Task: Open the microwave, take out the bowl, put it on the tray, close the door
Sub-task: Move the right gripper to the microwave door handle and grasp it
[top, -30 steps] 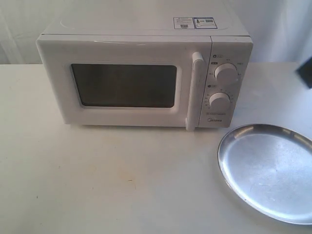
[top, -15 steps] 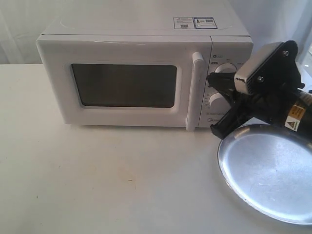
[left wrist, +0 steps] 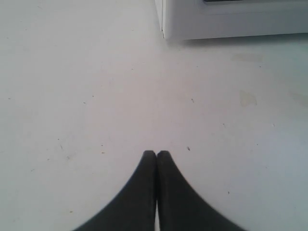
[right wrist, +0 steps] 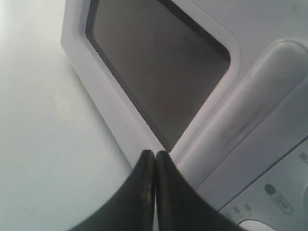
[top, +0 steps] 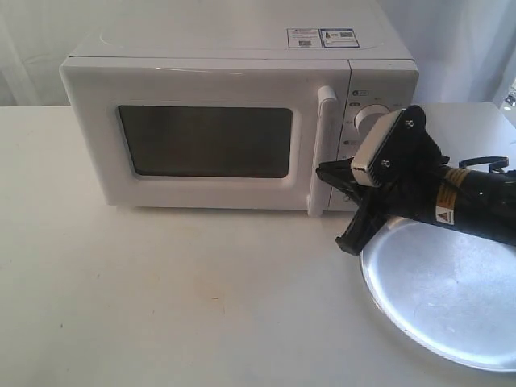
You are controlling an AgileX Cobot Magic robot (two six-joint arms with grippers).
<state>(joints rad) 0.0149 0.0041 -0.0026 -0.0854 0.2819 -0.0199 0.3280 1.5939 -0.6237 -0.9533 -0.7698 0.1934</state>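
Note:
The white microwave (top: pixel 210 72) stands at the back of the table with its door (top: pixel 205 141) closed, so the bowl is hidden. My right gripper (top: pixel 324 172) is shut and empty, its tips in front of the vertical bar handle (top: pixel 321 149), low on it. In the right wrist view the shut gripper (right wrist: pixel 155 153) points at the door's lower edge beside the handle (right wrist: pixel 250 110). The silver tray (top: pixel 451 290) lies empty at the front right, partly under the right arm. My left gripper (left wrist: pixel 156 153) is shut and empty above bare table, near a microwave corner (left wrist: pixel 231 19).
The right arm covers the lower dial; the upper dial (top: pixel 372 119) shows above it. The white table (top: pixel 161 298) stretches in front of the microwave. A pale curtain hangs behind.
The right arm has come in from the right edge, passed over the tray and dial panel, and moved left and down to the handle. Microwave and tray have not moved.

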